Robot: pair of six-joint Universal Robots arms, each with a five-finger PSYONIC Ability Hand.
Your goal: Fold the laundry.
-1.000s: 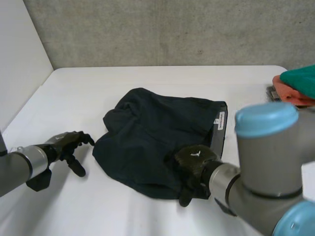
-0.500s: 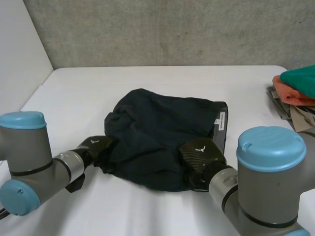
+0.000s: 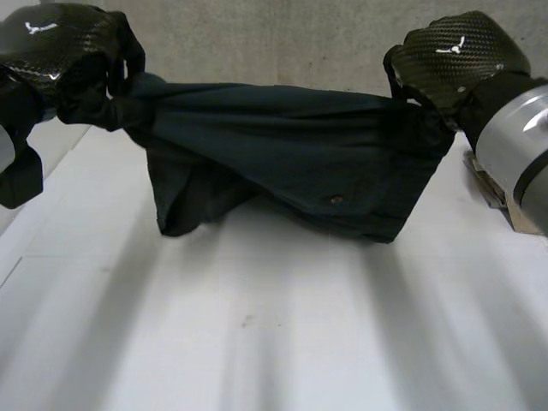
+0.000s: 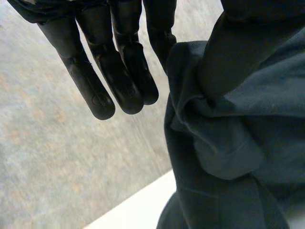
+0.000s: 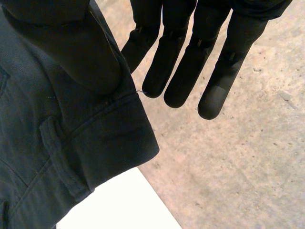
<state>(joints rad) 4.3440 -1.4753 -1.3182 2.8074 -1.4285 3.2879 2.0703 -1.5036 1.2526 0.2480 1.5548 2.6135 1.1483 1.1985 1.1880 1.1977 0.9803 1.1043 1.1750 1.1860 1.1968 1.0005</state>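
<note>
A dark navy garment (image 3: 291, 145), shorts with a waistband, hangs stretched between my two raised hands, its lower edge just over the white table (image 3: 257, 325). My left hand (image 3: 60, 43) grips one upper corner, which is bunched at its fingers. In the left wrist view the thumb (image 4: 248, 47) pins the cloth (image 4: 224, 143) against the straight fingers (image 4: 119, 71). My right hand (image 3: 454, 56) holds the opposite upper corner. In the right wrist view its thumb (image 5: 71, 47) presses the hem (image 5: 95, 143) against the fingers (image 5: 176, 62).
The edge of a pile of other clothes (image 3: 490, 187) lies on the table at the far right, just under my right forearm. A concrete wall stands behind the table.
Both hands shut on the garment's edges as it lay on the table, then raised it. It now hangs spread between them, high and close to the head camera.
</note>
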